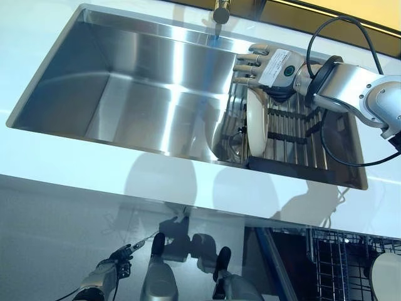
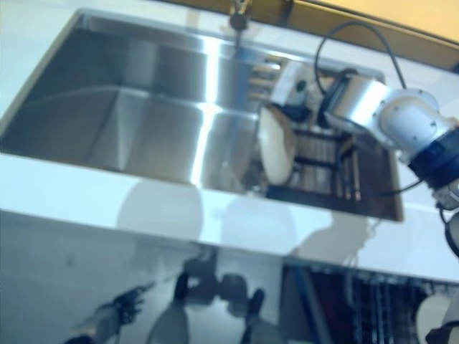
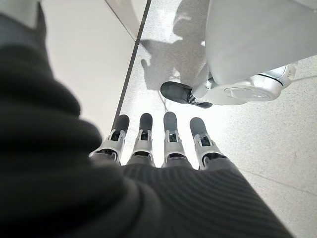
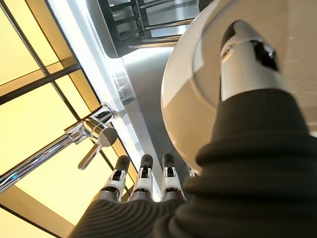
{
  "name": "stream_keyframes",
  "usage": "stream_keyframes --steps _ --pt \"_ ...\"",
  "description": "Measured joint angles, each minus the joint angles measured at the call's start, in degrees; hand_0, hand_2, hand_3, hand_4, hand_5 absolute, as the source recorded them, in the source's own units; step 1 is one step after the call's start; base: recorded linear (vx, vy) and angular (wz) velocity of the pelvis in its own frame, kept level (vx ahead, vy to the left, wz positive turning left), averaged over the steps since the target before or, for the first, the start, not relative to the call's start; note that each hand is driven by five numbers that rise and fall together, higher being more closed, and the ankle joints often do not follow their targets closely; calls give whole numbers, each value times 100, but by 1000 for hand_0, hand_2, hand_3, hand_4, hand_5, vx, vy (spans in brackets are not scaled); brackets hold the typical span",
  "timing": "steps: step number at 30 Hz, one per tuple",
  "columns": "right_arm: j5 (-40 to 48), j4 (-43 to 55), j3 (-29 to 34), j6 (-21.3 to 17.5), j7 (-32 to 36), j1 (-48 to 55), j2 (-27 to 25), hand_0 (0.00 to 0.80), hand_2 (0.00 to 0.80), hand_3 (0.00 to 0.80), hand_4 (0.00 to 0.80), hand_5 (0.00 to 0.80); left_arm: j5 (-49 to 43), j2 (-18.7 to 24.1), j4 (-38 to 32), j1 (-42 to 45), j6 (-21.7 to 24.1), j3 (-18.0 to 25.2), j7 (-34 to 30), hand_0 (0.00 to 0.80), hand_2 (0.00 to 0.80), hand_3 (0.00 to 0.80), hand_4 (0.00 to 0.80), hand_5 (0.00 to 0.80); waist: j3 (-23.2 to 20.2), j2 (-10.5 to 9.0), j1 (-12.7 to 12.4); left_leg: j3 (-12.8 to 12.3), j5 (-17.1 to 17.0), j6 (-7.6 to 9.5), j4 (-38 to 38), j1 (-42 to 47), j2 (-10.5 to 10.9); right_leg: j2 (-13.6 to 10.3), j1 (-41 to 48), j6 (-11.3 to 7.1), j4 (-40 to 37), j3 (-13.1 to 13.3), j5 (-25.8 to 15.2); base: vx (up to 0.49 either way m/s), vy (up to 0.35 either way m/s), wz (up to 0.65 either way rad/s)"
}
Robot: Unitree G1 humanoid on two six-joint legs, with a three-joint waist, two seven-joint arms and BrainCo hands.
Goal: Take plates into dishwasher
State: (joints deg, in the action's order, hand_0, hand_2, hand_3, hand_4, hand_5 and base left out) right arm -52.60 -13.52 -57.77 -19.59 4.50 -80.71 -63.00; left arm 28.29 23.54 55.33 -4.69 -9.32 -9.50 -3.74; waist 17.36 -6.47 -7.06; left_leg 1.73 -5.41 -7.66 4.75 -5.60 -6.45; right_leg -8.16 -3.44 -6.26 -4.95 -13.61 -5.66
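R hand (image 1: 269,68) open at upright plate (image 1: 255,123) in sink rack (image 1: 294,135).

No legible text anywhere, only a label on the right hand too small to read

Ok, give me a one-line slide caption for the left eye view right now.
Right hand reaches over the white plate standing on edge in the sink drying rack, fingers straight; dishwasher rack open below.
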Motion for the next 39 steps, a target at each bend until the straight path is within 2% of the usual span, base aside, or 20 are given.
stream_keyframes --steps 5,6,7,15,19,32,39 --pt "57 35 0 -13 1 0 2 0 0 0 0 0 0 0 0 -4 1 1 -20 0 0 0 0 0 2 3 6 -7 0 0 0 0 0 0 -5 0 -1 9 0 0 0 0" --pt "93 51 1 -14 8 0 2 198 198 198 198 198 0 0 -1 -3 2 2 -20 0 0 0 0 0 2 3 7 -9 0 0 1 0 0 0 -6 0 0 10 0 0 0 0" --pt "121 68 1 -18 23 0 2 800 800 800 800 800 1 0 -1 -3 2 4 -21 0 0 0 0 0 3 4 7 -10 0 0 1 0 0 0 -8 0 0 12 0 0 0 0" --pt "150 221 26 -145 125 1 -7 800 800 800 800 800 1 0 -3 -2 1 36 -31 0 0 0 0 0 7 9 10 -13 0 0 -1 12 1 -2 4 0 0 16 0 0 0 0" --pt "150 219 36 -148 121 1 -47 800 800 800 800 800 1 3 -3 2 0 190 -43 0 0 0 0 0 8 12 19 -23 0 0 1 49 0 -1 30 0 -1 29 -1 19 -4 -1" --pt "93 197 35 -275 75 8 -98 800 800 800 800 800 -2 2 -4 9 -6 197 -135 0 0 0 0 0 13 21 134 -54 1 1 0 123 -1 -1 78 1 0 61 -7 14 -2 0" --pt "25 -122 34 -277 10 112 -108 800 800 800 800 800 -3 -4 -4 20 -6 200 -242 0 0 0 0 0 10 21 135 -118 1 2 -1 208 -9 4 141 7 0 91 -24 7 -3 -2"
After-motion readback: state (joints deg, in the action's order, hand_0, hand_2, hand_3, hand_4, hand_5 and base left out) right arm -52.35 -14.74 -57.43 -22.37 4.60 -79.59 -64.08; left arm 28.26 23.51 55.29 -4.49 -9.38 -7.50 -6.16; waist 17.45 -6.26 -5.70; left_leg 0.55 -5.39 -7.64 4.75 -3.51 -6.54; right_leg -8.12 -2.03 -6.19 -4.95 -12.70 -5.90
